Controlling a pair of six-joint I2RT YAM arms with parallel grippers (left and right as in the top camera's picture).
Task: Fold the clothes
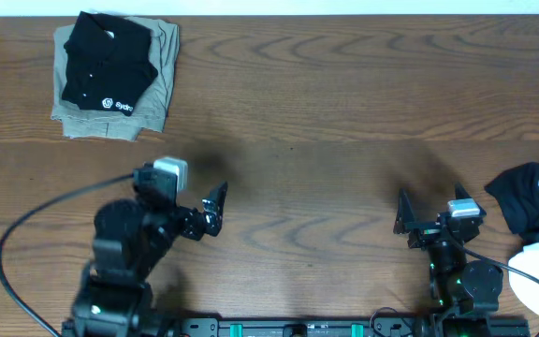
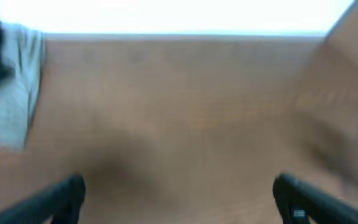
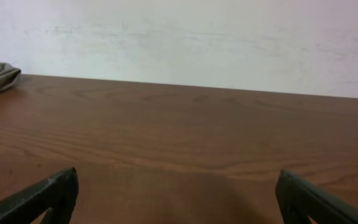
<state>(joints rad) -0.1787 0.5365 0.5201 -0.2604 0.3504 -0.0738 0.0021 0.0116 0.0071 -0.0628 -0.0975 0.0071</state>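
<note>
L gripper [image 1: 215, 208] & R gripper [image 1: 405, 221] jaws apart, empty; clothes [image 1: 524, 199] at table [image 1: 326, 103] right edge look limp, light, so pinch a hem

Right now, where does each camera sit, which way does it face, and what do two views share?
Overhead: above the table, looking straight down; both arms show, left gripper and right gripper open.
Left wrist: on the left arm, facing across the table, blurred; its own fingertips at the bottom corners.
Right wrist: on the right arm, facing the far wall; its fingertips show likewise.
Shared: both wrist views catch the olive garment at left.
</note>
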